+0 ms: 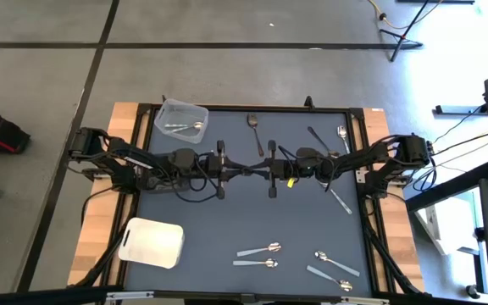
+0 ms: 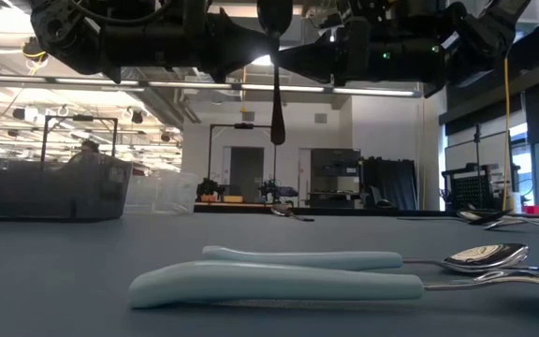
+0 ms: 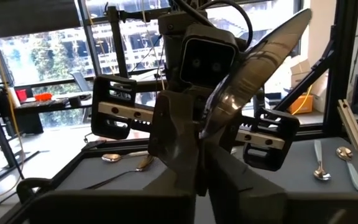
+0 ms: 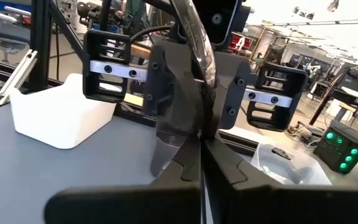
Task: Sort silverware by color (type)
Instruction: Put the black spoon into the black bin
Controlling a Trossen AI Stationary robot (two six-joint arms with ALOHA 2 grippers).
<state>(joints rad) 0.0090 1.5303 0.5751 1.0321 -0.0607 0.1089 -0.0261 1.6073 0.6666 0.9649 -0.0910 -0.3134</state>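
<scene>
A dark utensil [image 2: 277, 94] of the silverware hangs over the middle of the table. My left gripper [image 1: 237, 169] and my right gripper [image 1: 261, 168] meet tip to tip there, and both are shut on it. Its broad end [image 3: 269, 53] rises slanting in the left wrist view. Its thin lower end [image 2: 277, 131] hangs below the arms in the low view. Several silver spoons with pale handles [image 1: 258, 249] lie flat at the near right. More utensils [image 1: 254, 127] lie near the far edge. My left gripper pinches the dark utensil [image 3: 219, 115] between its two fingers, just under the broad end. The fingers come level from the table's left and lie across it. The utensil stands roughly upright, lifted clear of the table. My right gripper pinches the same utensil [image 4: 205, 118] between its two fingers, level from the table's right and across it. The place lies right against the left fingers [image 4: 229, 81]. Which part of the utensil it has I cannot tell.
A clear tub [image 1: 180, 119] with spoons inside stands at the far left. A white tray [image 1: 152, 242] sits at the near left. A dark utensil [image 1: 316, 135] and a silver spoon [image 1: 343, 135] lie at the far right, and another spoon [image 1: 340, 201] lies below the right arm.
</scene>
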